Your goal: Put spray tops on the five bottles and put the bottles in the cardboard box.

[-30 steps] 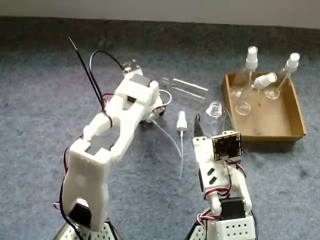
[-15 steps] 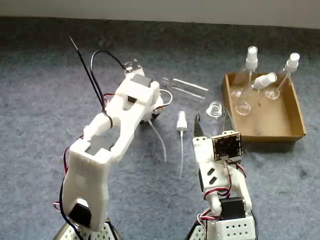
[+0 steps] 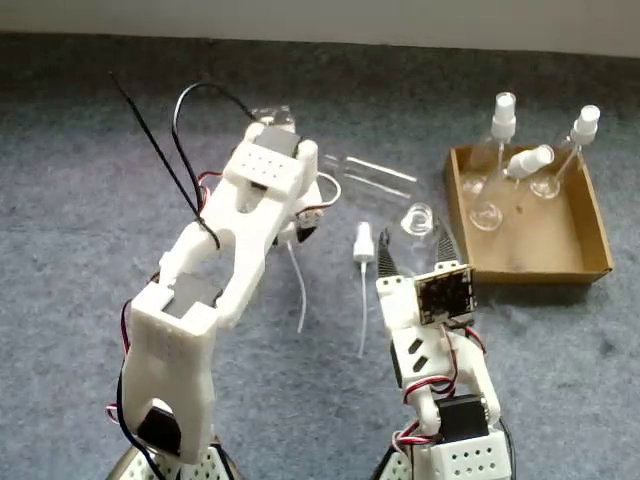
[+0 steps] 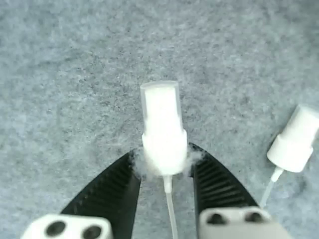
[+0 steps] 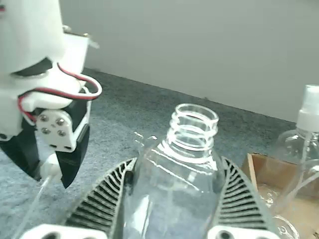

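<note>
Fixed high camera looks steeply down from above the arms' near-side bases, taking in the grey mat [image 3: 90, 250] and the cardboard box [image 3: 552, 245] at far right. Left wrist camera stares down past the left gripper [image 4: 164, 172] and its held spray top [image 4: 162, 127], very close to the mat; the loose spray top [image 4: 295, 141] beside it appears overhead too. Right wrist camera sits low, seemingly near level, facing the far wall [image 5: 199, 45] close over the open bottle [image 5: 185, 159], sharing the box corner with the overhead view.
</note>
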Controlling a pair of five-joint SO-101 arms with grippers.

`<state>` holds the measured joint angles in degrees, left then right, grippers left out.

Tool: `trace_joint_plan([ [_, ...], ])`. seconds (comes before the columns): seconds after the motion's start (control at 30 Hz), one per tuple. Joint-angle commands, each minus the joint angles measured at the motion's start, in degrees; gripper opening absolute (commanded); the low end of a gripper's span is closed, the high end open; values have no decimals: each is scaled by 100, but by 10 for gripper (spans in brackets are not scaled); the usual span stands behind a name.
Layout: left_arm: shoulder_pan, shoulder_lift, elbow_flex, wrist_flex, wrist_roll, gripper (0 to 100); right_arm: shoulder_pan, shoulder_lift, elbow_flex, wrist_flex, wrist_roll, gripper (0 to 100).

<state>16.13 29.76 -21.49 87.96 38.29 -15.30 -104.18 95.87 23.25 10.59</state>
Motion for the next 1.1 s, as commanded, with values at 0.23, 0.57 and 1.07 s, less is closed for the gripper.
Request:
trace_joint_plan([
  [0.23, -13, -1473, -321, 501, -1081, 4, -514, -110, 708, 330, 79, 145],
  [0.57, -4, -3196, 321, 703, -1433, 4, -963, -92, 708, 347, 1301, 145],
  [1.07, 22, -6510, 3952, -3077, -1635, 4, -1130, -110, 708, 136, 765, 145],
])
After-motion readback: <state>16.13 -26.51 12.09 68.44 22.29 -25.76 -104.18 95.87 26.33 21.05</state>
